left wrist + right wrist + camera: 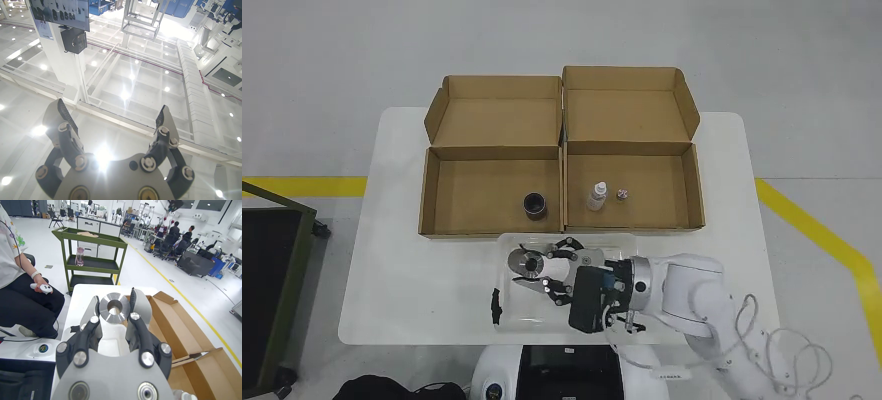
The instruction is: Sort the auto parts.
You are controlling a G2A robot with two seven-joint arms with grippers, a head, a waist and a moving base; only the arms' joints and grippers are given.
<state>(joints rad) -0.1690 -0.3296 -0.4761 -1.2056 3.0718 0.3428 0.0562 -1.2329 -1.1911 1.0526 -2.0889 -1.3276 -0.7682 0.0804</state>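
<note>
In the top view the white table (392,250) carries two open cardboard boxes side by side at its far half and a clear tray (517,312) at the near edge. The left box (472,195) holds a dark cylinder (534,205). The right box (662,190) holds a small white bottle (597,196) with a tiny part (622,193) just beside it. The right arm lies across the tray from the table's near right side, and the right gripper (530,268) sits over the tray's left half, pinching a silvery metal ring (523,263). A small black piece (495,305) lies at the tray's left edge.

In the left wrist view the left gripper (112,104) points up at a bright ceiling grid, its toothed fingers (64,113) spread wide with nothing between them.

In the right wrist view the right gripper (115,302) is clamped on the metal ring (105,313). One finger presses on each side of the ring's rim, and its round bore faces the camera (the hole is plainly open through the middle). The pale tray (113,336) lies under the ring, and the ring is held well clear of it. The black piece (74,328) sits at the tray's rim. The table (81,291) stretches beyond the ring, and the cardboard boxes (170,328) stand just beside the gripper with their flaps up
</note>
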